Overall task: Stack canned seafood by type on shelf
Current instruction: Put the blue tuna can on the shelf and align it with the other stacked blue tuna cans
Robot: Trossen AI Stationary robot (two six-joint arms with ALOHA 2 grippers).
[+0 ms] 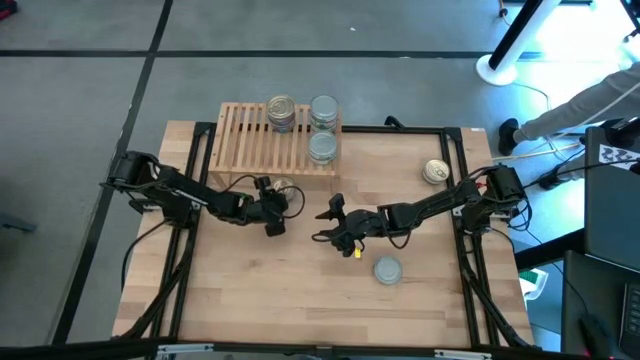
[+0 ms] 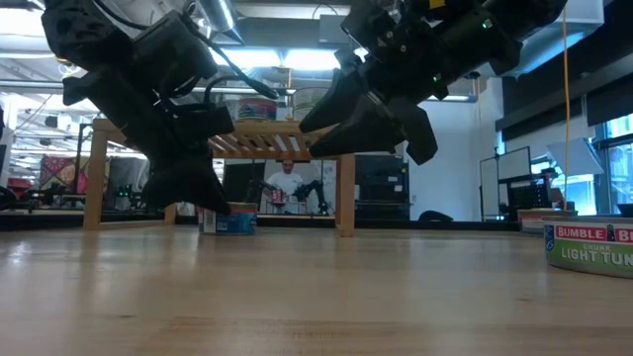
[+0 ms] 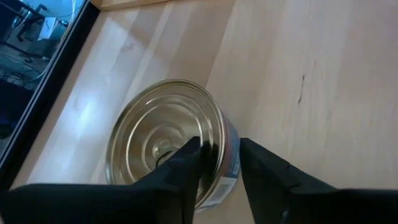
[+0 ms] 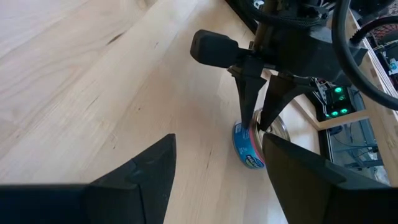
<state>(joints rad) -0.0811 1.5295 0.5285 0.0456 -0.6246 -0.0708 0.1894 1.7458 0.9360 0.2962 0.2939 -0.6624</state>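
The shelf (image 1: 262,140) stands at the table's far side. It bears a stack of gold-lidded cans (image 1: 282,112) and silver-lidded cans (image 1: 323,110) (image 1: 322,147). My left gripper (image 1: 280,203) is just in front of the shelf, closing on a gold-lidded can (image 3: 163,140) with a blue label (image 4: 247,149), which sits on the table. My right gripper (image 1: 335,225) hangs open over the middle of the table, pointing at that can, with nothing between its fingers (image 4: 149,177). My left gripper has the can's rim (image 3: 225,146) between its two fingers. One finger (image 3: 186,163) lies on the gold lid. The other (image 3: 264,171) is outside, against the labelled side wall. The fingers slant down from the table's left. The can's bottom (image 2: 229,227) is on the table.
A loose gold-lidded can (image 1: 435,171) lies near the table's far right. A silver-lidded can (image 1: 387,269) with a green label (image 2: 591,247) sits toward the near right. Black frame rails (image 1: 455,135) edge the table. A person (image 2: 287,186) shows beyond the table.
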